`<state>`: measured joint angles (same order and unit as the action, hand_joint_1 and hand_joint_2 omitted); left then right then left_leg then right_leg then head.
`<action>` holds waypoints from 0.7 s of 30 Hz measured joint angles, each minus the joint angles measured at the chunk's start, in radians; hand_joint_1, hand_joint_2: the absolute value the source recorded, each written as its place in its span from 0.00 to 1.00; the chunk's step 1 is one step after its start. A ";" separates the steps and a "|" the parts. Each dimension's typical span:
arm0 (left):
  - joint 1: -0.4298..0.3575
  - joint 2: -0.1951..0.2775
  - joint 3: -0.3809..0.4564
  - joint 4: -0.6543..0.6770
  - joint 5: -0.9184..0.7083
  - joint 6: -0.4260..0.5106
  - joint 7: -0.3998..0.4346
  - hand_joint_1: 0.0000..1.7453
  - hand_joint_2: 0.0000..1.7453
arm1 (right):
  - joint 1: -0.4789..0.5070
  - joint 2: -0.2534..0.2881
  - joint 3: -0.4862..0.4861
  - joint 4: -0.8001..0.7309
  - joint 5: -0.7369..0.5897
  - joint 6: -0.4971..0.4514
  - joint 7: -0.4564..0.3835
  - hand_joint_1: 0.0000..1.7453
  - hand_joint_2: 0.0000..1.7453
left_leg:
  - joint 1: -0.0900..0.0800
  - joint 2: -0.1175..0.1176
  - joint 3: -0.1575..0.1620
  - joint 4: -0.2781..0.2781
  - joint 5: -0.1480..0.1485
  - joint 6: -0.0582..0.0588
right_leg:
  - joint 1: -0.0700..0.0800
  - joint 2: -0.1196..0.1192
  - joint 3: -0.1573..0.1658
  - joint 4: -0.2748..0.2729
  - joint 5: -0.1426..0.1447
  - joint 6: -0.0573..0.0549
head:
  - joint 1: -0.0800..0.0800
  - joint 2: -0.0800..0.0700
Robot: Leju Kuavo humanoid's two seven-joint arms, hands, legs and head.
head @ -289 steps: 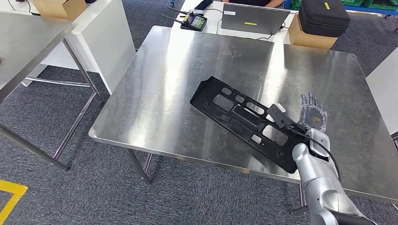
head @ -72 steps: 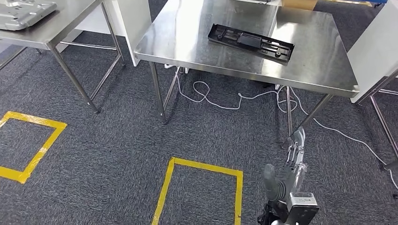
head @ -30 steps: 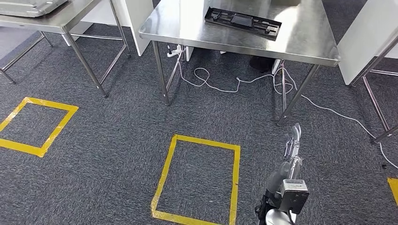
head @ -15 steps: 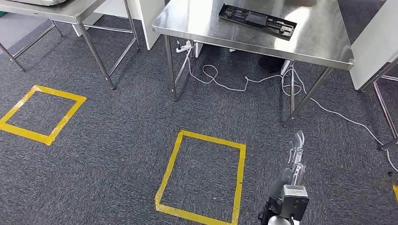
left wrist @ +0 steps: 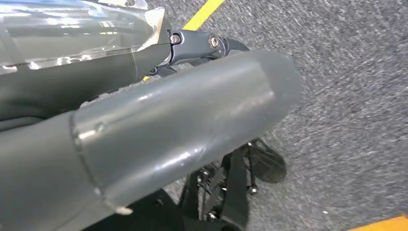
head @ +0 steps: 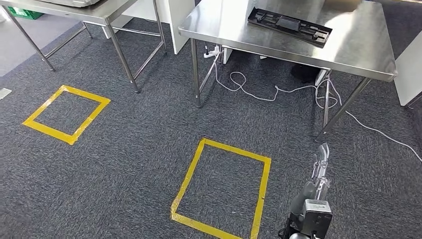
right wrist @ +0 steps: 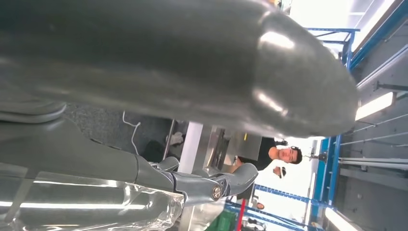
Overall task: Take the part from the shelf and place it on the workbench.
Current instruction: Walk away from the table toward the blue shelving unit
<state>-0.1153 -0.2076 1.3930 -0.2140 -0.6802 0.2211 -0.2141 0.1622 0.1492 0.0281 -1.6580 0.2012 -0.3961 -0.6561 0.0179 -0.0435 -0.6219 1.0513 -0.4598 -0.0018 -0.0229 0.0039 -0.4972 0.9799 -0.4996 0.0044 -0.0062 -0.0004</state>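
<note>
Raised over the carpet, the right hand (head: pixel 318 172) holds nothing, fingers straight and apart; the left hand (left wrist: pixel 144 134) is likewise empty. Yellow tape squares (head: pixel 224 191) mark the floor ahead. Beyond, white cables (head: pixel 259 92) trail under the steel table (head: pixel 348 55), where the long black slotted part (head: pixel 290 26) lies flat near its middle. A person (right wrist: pixel 281 155) shows in the right wrist view.

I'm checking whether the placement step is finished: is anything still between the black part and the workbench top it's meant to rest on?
Nothing visible is. The black part already lies flat on the steel workbench, near its middle. The right hand is raised over the carpet, well short of the bench, holding nothing.
</note>
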 joint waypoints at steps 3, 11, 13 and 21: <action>0.001 0.000 -0.014 0.000 -0.019 -0.008 0.000 0.00 0.00 | 0.026 -0.001 -0.013 -0.009 -0.005 -0.013 -0.002 0.00 0.00 | 0.002 0.031 -0.079 0.194 -0.109 -0.010 | 0.004 -0.027 -0.006 0.000 0.005 -0.010 | -0.005 0.000; 0.003 0.008 -0.053 0.000 -0.055 -0.028 -0.001 0.00 0.00 | 0.102 0.016 -0.071 -0.069 -0.023 -0.019 -0.013 0.00 0.00 | -0.007 0.091 0.065 -0.042 -0.013 0.008 | 0.023 -0.081 -0.010 0.004 0.002 0.001 | -0.001 0.000; 0.004 0.008 -0.060 0.000 -0.057 -0.028 -0.001 0.00 0.00 | 0.104 0.023 -0.082 -0.077 -0.023 -0.017 -0.013 0.00 0.00 | -0.010 0.077 0.062 -0.048 -0.006 0.022 | 0.025 -0.089 -0.013 0.006 0.001 0.010 | 0.001 0.000; 0.003 0.008 -0.071 0.000 -0.065 -0.022 0.007 0.00 0.00 | 0.102 0.033 -0.127 -0.078 -0.027 -0.012 -0.014 0.00 0.00 | -0.007 0.008 0.039 -0.059 0.026 0.051 | 0.011 -0.009 -0.126 0.271 -0.114 0.025 | 0.007 0.000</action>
<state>-0.1125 -0.2000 1.3216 -0.2138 -0.7448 0.1993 -0.2073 0.2645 0.1823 -0.0991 -1.7362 0.1742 -0.4081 -0.6703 0.0109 -0.0355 -0.5827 0.9925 -0.4334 0.0495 -0.0122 -0.0056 -0.6236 1.2506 -0.6141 0.0298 0.0005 -0.0004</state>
